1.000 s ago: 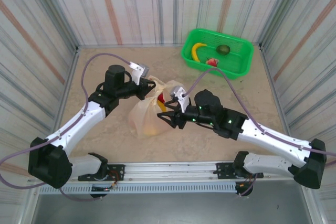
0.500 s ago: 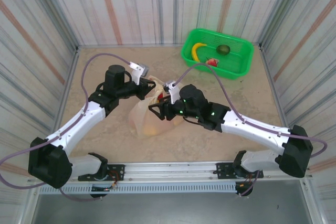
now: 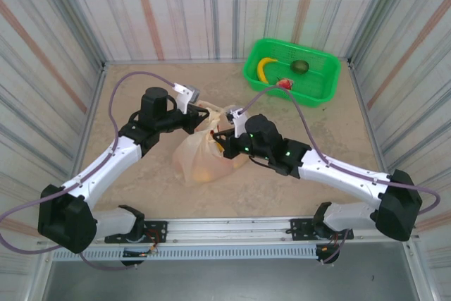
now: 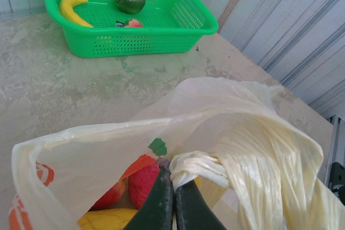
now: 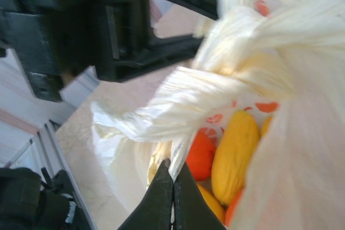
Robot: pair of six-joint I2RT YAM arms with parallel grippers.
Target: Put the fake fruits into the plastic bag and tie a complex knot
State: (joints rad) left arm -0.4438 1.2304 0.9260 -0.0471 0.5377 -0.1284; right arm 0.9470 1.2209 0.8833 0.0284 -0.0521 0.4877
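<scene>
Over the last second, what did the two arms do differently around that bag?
The right gripper moved forward, in against the plastic bag, and closed on a twisted strand of it. The left gripper stayed shut on the bag's other bunched handle, holding it up. The green basket did not move.

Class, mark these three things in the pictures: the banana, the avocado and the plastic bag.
banana [image 4: 73, 11]: left wrist view, middle of its curved body.
avocado [image 4: 130, 0]: left wrist view, centre of its skin.
plastic bag [image 4: 264, 149]: left wrist view, its gathered, pleated side.
</scene>
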